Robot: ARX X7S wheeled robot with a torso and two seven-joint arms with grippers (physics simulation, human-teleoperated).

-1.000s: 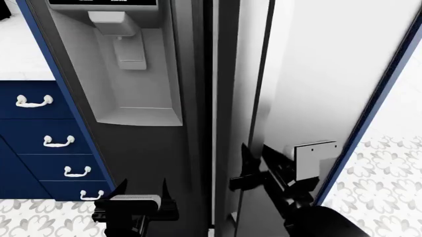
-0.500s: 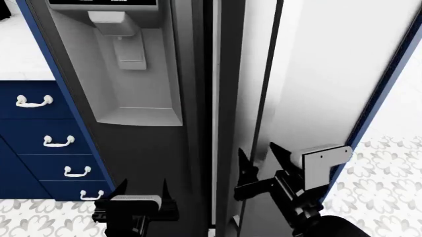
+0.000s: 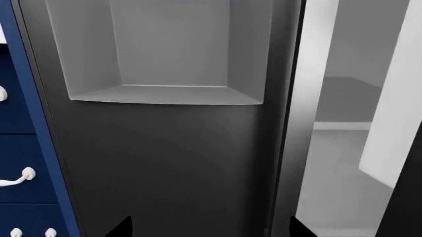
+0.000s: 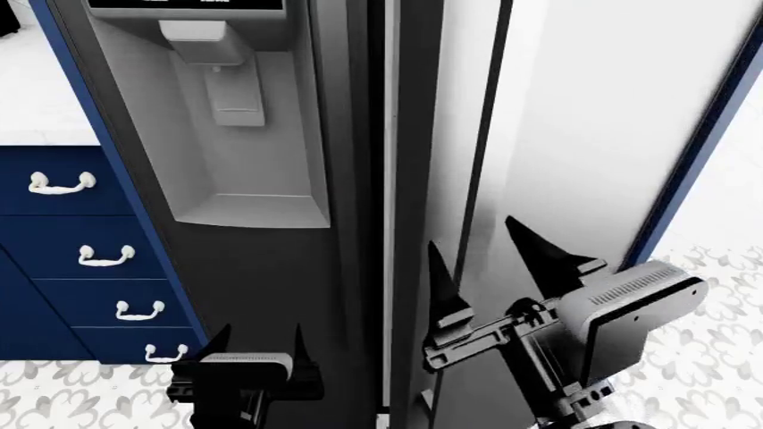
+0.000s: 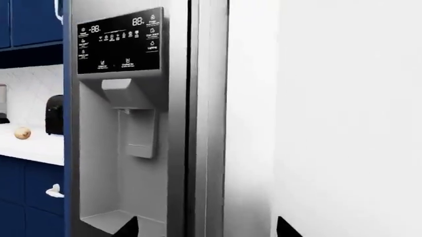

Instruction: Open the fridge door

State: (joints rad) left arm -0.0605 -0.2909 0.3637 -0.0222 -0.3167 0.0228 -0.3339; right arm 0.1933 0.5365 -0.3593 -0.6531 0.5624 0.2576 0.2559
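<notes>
The tall dark-grey steel fridge door (image 4: 596, 134) stands ajar beside the right gripper (image 4: 483, 264), fingers apart, gripping nothing; pushing its edge could slip off; left gripper (image 4: 256, 344) fingers apart

Left end effector (image 4: 250, 344) low, agape; right end effector (image 4: 483, 259) raised, agape
</notes>
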